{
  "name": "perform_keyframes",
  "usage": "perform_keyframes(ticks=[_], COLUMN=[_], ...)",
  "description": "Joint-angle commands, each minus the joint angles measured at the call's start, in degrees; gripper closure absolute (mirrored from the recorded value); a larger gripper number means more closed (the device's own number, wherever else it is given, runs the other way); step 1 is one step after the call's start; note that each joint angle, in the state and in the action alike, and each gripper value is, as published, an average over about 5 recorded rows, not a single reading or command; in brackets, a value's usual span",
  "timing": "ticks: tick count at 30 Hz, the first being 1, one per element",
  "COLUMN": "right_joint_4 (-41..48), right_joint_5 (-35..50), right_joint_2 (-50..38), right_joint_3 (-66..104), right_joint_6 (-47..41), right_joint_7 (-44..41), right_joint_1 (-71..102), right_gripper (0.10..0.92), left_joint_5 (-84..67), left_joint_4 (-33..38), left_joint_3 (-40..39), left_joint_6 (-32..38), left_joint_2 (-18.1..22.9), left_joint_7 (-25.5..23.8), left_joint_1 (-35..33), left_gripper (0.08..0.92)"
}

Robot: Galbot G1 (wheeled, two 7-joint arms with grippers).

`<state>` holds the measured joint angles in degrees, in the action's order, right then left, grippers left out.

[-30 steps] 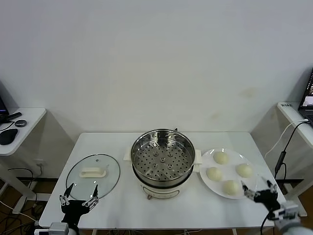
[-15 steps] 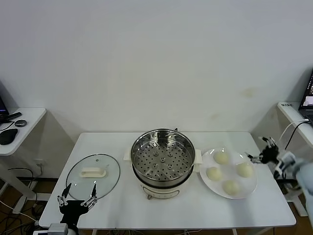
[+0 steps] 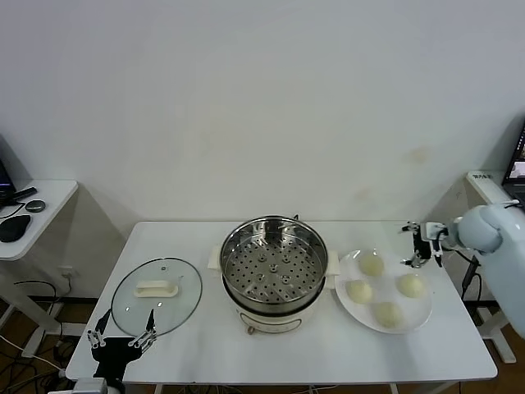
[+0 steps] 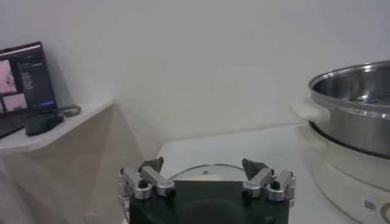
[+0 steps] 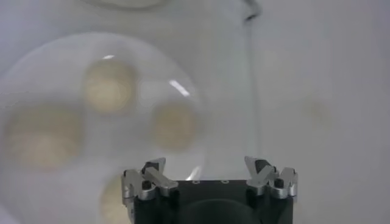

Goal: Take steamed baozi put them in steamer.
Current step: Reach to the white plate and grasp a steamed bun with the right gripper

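1. My right tool (image 3: 423, 244) hangs in the air above the far right edge of the white plate (image 3: 420, 312), its fingers spread with nothing between them. In the right wrist view the same tool (image 5: 210, 176) looks down on the plate (image 5: 36, 73) from above.
2. My left tool (image 3: 121, 338) hangs in the air at the near left corner of the surface (image 3: 197, 353), just in front of the glass lid (image 3: 157, 286). Its fingers are spread too and hold nothing; the left wrist view shows this tool (image 4: 207, 179) with the lid (image 4: 204, 172) lying flat beyond it.
3. The four steamed baozi (image 3: 372, 264) all rest on the plate, right of the steamer (image 3: 274, 271): one at the far side, one toward the steamer, one toward the right edge, one nearest me. They sit close together but apart from each other.
4. The steamer stands open in the middle of the surface, its perforated tray (image 3: 274, 273) bare. The plate's rim lies just beside the steamer's right handle (image 3: 332, 264).
5. The lid lies left of the steamer, its white handle (image 3: 156, 288) facing up.
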<state>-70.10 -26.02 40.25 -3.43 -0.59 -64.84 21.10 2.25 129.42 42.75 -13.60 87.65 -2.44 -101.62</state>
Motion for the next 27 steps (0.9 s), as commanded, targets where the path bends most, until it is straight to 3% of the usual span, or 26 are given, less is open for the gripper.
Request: perform_keyframes(ticks=[1,6,27], right_joint_4=[12.6,16.1,20.7], right_joint_5=[-3.9,-5.6,-9.3], right_joint_2=[5.7,10.3,14.3], right_joint_3=[-11.9,-8.1,-5.8], right_joint_6=[5.5,7.6,8.8], right_joint_7=[-4.2,2.2,2.2], right_joint_1=[-9.0,-7.0,-7.0], right_gripper=[0.203,0.203,0.203], left_joint_5=[0.1,0.2,0.8], left_joint_4=[0.3,0.2,0.0], left_joint_3=[-0.2,-0.3,-0.8], left_joint_6=[0.0,0.2,0.5], left_joint_2=[0.1,0.3,0.3], left_joint_7=[0.0,0.3,0.4], left_joint_1=[-0.4,-1.1,-2.3], left_gripper=[0.177,0.177,0.177])
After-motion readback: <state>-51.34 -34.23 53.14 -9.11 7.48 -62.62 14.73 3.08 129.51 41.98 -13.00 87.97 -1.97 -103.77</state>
